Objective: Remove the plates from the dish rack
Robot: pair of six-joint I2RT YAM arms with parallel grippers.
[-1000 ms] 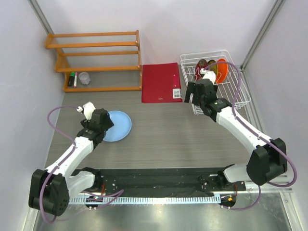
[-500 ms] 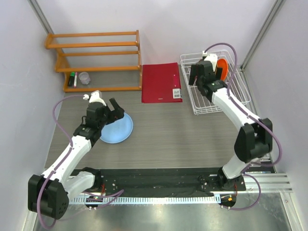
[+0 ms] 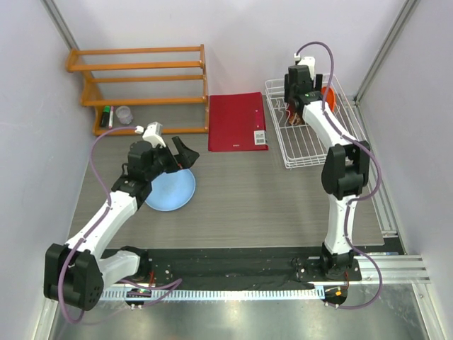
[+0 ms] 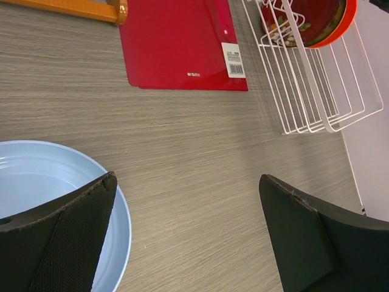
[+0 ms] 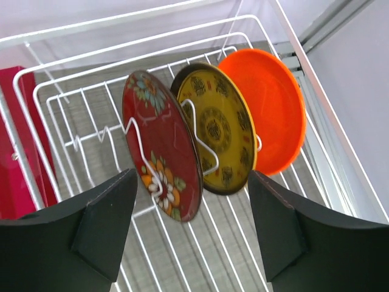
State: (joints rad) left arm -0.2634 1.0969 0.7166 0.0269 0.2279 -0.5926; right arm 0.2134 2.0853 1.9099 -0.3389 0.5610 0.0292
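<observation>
Table (image 3: 255, 198): one plate is out and three are left to take. The dish rack (image 3: 311, 152) stands at the far right corner, beside the flat red folder (image 3: 237, 122). The light blue plate (image 3: 170, 191) lies flat on the table at the left, well apart from the rack. The red floral plate (image 5: 163, 155), the yellow patterned plate (image 5: 222, 131) and the orange plate (image 5: 273, 109) stand on edge in neighbouring slots, each leaning on its prong. Judged step: approach for the second pick. The right gripper (image 5: 191, 207) hangs over the rack with its jaws spread wide and empty, the red floral plate nearest its gap. The next move calls for a descent that puts one finger on each face of that plate's upper rim, clear of the prong and the yellow plate close behind, then a straight lift out of the slot. The left gripper (image 4: 188, 201) is also wide and empty, just past the blue plate's rim. Against half a second ago, the right arm has stretched further back and its gripper sits deeper over the rack. The left gripper has swung right, off the blue plate, which has not moved.
</observation>
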